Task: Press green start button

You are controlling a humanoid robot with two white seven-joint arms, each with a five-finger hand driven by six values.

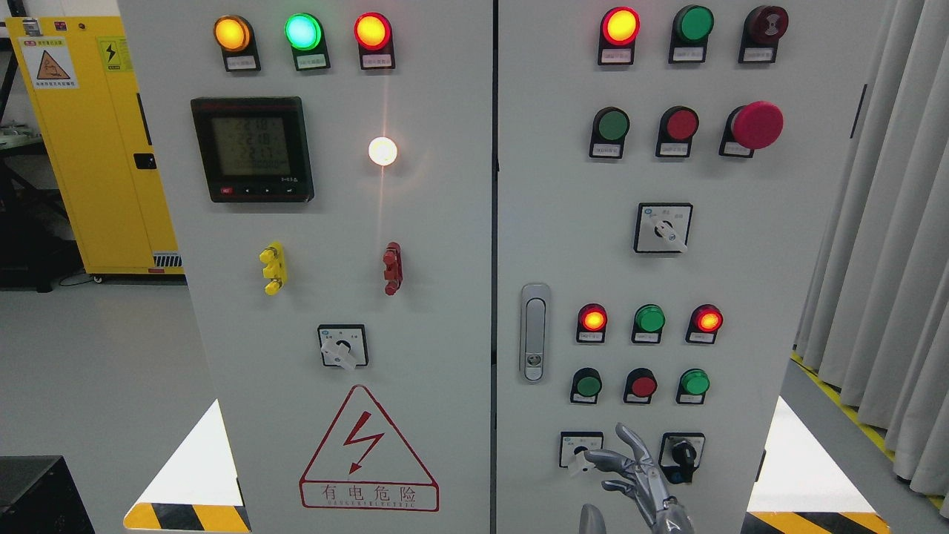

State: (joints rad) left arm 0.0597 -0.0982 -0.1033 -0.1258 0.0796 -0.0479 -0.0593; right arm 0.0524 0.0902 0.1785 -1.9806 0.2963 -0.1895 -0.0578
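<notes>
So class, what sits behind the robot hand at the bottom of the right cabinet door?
Behind the robot hand lie the grey cabinet door and a white rotary switch, which its fingers partly cover.

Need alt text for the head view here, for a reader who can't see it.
A robot hand, fingers spread, rises from the bottom edge before a grey control cabinet, just below a row of green, red and green buttons. Which arm it belongs to is unclear.

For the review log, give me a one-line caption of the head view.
Robot's right hand, fingers spread, raised before the cabinet's right door, just below its lower row of green and red buttons.
</notes>
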